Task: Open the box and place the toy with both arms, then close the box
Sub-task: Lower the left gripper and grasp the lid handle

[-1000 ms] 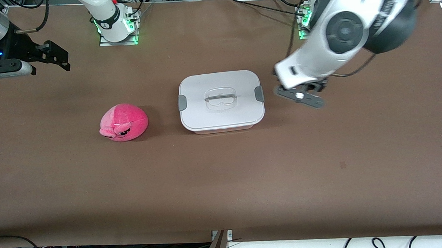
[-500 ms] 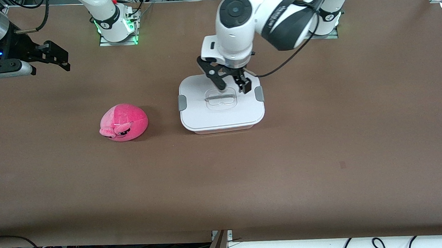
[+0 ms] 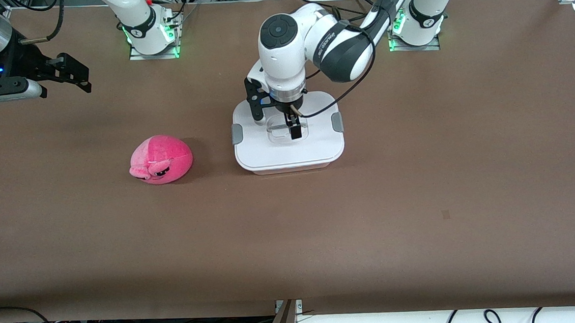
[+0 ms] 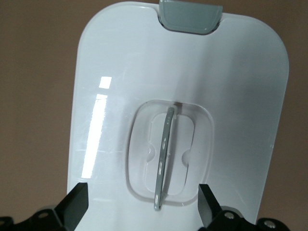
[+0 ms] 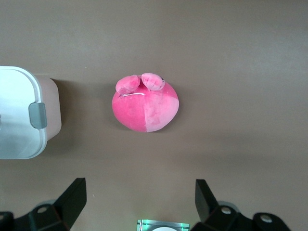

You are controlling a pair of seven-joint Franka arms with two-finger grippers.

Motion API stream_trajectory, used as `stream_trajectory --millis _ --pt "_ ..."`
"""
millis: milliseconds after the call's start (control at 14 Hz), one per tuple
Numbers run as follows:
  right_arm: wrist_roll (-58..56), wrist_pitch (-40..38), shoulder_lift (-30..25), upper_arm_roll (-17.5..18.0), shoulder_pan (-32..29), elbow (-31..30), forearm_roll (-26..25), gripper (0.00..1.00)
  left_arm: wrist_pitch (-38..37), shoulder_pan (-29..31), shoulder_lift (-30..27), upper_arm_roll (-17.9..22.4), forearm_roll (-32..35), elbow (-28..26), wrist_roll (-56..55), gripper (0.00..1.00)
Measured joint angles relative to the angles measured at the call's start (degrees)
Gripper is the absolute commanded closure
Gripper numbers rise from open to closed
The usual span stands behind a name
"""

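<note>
Brown matte surface [image 3: 417, 199] carries, near its middle, the rounded-rectangular translucent pinkish plastic box [image 3: 288, 132], its smooth white lid [image 4: 120, 72] shut with grey side clips [image 4: 190, 15] and a clear recessed handle [image 4: 166, 159]. Beside it, toward the right arm's end, sits the round two-tone pink plush toy [image 3: 161, 159], ears and angry face showing. Left gripper [image 3: 275, 123] hangs over the handle, fingers apart; right gripper [image 3: 69, 74] waits above the surface's edge at its arm's end, fingers [image 5: 72, 197] apart too.

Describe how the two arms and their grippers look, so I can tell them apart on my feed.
Both arms are glossy white with dark joint bands. The left arm has a round dark-grey joint cap and a black cable looping to its black two-finger left gripper. The right gripper is black too, under a silver wrist cuff with a small blue light. Both bases glow green.
</note>
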Motion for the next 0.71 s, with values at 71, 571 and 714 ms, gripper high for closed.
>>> stream_trajectory --millis 71,571,714 --pt "0.0 0.01 0.0 0.0 0.0 0.0 0.0 0.0 0.59 -0.16 0.09 0.0 0.04 -0.85 0.11 0.0" --pt "0.0 1.04 0.0 0.06 0.0 0.0 0.17 0.0 3.88 -0.53 0.87 0.0 0.22 -3.76 1.39 0.33" --pt "0.0 1.1 0.0 0.14 0.02 0.0 0.28 0.0 3.98 -0.56 0.96 0.0 0.22 -3.76 1.68 0.83"
